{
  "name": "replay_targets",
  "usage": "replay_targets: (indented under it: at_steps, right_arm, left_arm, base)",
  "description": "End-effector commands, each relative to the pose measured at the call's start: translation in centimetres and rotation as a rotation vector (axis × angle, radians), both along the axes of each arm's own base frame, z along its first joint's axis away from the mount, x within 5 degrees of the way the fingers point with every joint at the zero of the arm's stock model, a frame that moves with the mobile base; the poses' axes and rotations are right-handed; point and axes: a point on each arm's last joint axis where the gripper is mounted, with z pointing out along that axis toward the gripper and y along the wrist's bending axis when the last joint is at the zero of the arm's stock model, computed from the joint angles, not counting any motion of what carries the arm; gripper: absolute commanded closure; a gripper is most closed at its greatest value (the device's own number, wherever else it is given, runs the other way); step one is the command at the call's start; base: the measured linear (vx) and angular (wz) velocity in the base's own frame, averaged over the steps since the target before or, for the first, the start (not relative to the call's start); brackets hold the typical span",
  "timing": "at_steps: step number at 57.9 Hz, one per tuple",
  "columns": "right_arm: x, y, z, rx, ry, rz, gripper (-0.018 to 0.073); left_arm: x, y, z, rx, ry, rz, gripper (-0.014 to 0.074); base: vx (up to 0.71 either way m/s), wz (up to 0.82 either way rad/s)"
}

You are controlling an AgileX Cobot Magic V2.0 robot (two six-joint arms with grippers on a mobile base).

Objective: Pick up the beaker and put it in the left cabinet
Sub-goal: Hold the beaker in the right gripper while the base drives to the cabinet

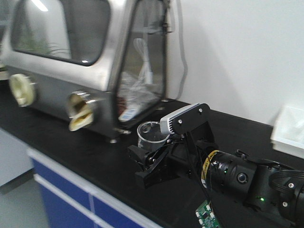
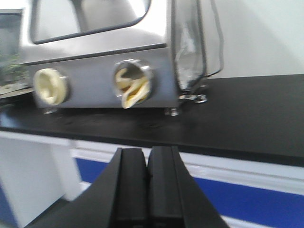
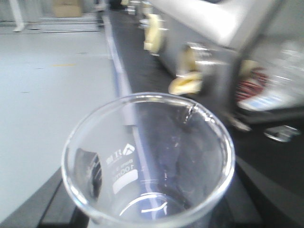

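Note:
The beaker (image 1: 151, 134) is small, clear glass with a flared rim, and it stands upright between the black fingers of my right gripper (image 1: 148, 154), which is shut on it over the black counter (image 1: 71, 142). In the right wrist view the beaker (image 3: 148, 161) fills the lower frame, showing its open mouth and white "100ml" print. Dark fingers (image 3: 52, 204) flank it low on both sides. My left gripper (image 2: 147, 156) is shut with nothing between its pads, held in front of the counter's edge. The left cabinet is in view.
A stainless glove box (image 1: 71, 57) with two round glove ports (image 1: 80, 110) stands on the counter at the left, close to the beaker. Blue cupboard fronts (image 1: 61, 199) run below the counter edge. A white box (image 1: 289, 130) sits at the far right against the wall.

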Motion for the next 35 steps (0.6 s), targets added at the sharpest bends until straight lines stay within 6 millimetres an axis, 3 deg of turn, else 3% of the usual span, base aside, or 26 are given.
replay_targets:
  at_steps: [1, 35]
  right_arm:
    - [-0.74, -0.05, 2.81, 0.080, -0.082, 0.036, 0.0565]
    - [-0.74, -0.05, 2.81, 0.080, -0.082, 0.036, 0.0565]
  left_arm:
    - [-0.15, -0.01, 0.25, -0.015, -0.076, -0.004, 0.0595]
    - [-0.15, -0.01, 0.25, -0.015, -0.076, -0.004, 0.0595]
  base:
    - [-0.08, 0.69]
    - [-0.04, 0.56]
